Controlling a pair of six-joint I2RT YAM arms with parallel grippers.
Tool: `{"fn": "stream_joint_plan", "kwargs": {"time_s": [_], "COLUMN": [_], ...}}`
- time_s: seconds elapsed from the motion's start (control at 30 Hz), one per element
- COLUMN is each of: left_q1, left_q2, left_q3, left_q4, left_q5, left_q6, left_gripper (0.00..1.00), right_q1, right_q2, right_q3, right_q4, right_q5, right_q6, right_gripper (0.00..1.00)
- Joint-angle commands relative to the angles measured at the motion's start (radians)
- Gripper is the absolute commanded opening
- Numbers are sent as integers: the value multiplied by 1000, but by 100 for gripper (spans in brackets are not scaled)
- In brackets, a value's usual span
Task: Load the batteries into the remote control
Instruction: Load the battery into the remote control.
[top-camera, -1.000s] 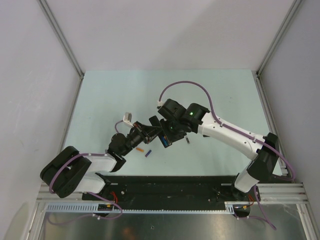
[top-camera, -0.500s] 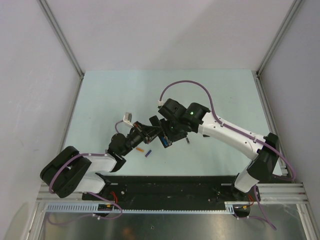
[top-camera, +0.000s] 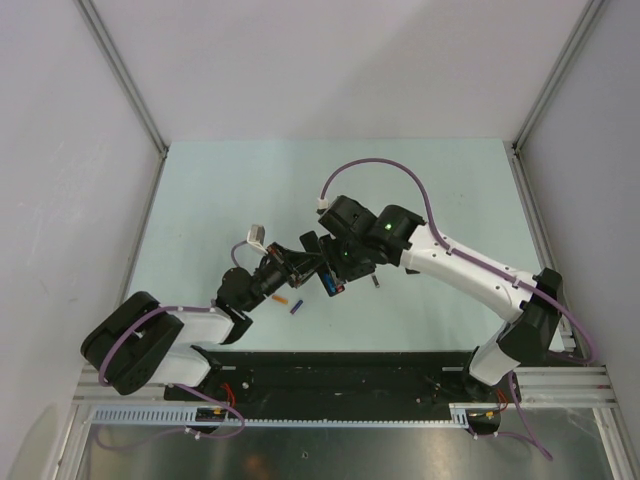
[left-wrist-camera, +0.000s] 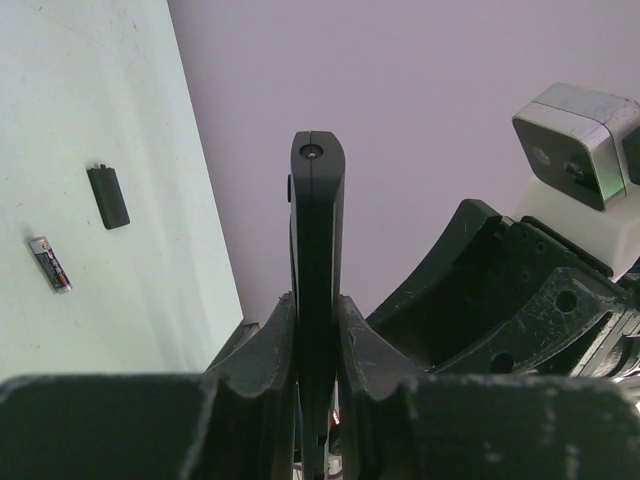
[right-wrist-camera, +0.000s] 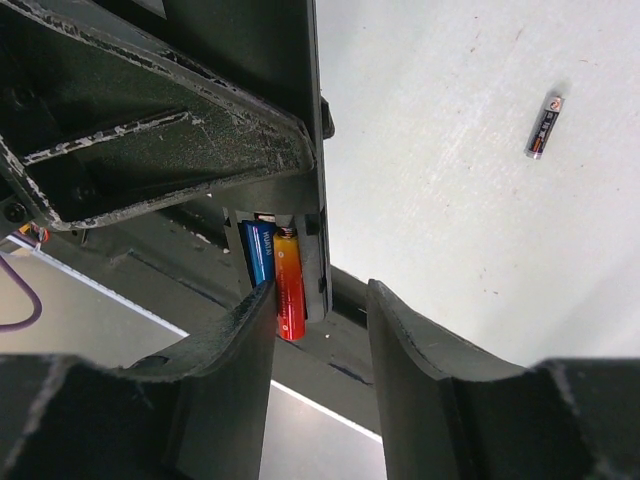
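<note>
The remote is clamped edge-on in the closed left jaws, held clear of the counter. Its long axis runs across the fingers. The right jaws stand open, gripping nothing, right at the open battery bay.

In the bay a blue battery and a red battery lie side by side, lengthwise along the remote. The red one reaches further toward the right jaws. Its end sits just inside their gap, against one finger, with the other finger well apart. It looks not quite level with the blue one, so a short push along the remote's axis may be what comes next. The right arm is plainly the nearer for that.

Spare cells lie loose on the counter: a grey battery off to the right arm's side, and an orange battery and a purple battery just beside each other below the left jaws. A small black slab, probably the bay's cover, lies flat near the grey cell.

The counter is pale green and matt. Plain grey walls with metal corner posts enclose it.
</note>
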Motion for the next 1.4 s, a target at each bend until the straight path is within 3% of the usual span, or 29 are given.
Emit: {"fn": "stream_joint_plan", "kwargs": {"time_s": [0.0,0.33,0.43,0.47,0.53,0.57,0.63,0.7,0.8,0.97,1.37], "left_q1": [-9,-7,-4,0,6,14,22,29,32,34,34], "left_q2": [5,42,45,42,38,38,36,28,21,4,-94], "left_q3": [10,21,18,18,21,22,36,47,61,73,81], "left_q4": [152,152,152,152,152,152,152,152,146,117,16], "left_q5": [11,30,43,46,67,79,127,149,179,207,202], "left_q6": [-25,-42,-65,-73,-97,-105,-130,-144,-151,-157,-125], "left_gripper": [0,0,0,0,0,0,0,0,0,0,0], "right_q1": [5,10,50,67,79,73,42,1,-19,-33,-130], "right_q2": [-46,-144,-247,-287,-441,-497,-648,-701,-741,-801,-783], "right_q3": [34,18,-77,-183,-316,-406,-618,-714,-773,-879,-964], "right_q4": [21,99,204,251,458,545,792,908,971,1044,1170], "right_q5": [21,64,174,269,314,297,192,48,-89,-184,-352], "right_q6": [9,-8,-26,-35,-34,-20,-9,-18,-60,-109,-81], "right_gripper": [46,48,47,47,47,48,73,83,85,86,73]}}
